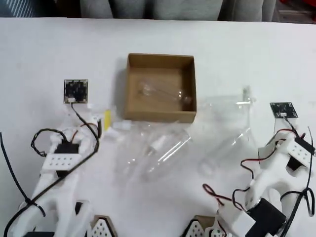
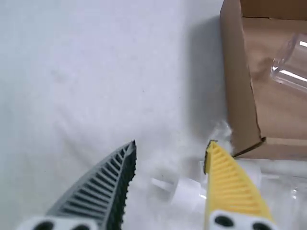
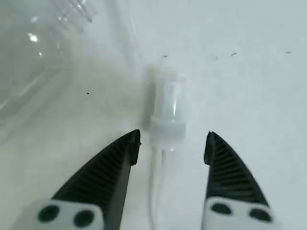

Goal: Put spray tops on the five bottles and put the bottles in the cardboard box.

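Between jaws of released right hand (image 3: 171, 143), spray top (image 3: 168, 112) lies loose on bench (image 3: 249, 57); off-centre closing may flick it aside.

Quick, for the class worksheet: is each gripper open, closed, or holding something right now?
Left gripper: open, holding nothing; a spray top lies between its fingers.
Right gripper: open, holding nothing; a second spray top lies between its fingers.

The table (image 1: 44, 49) under me is plain white and evenly lit, with a few tiny dark specks up close. Past its far edge runs a dark strip where pale grey shapes (image 1: 187, 9) stand side by side. I cannot tell what they are, and something red (image 1: 296, 4) shows at one far corner.
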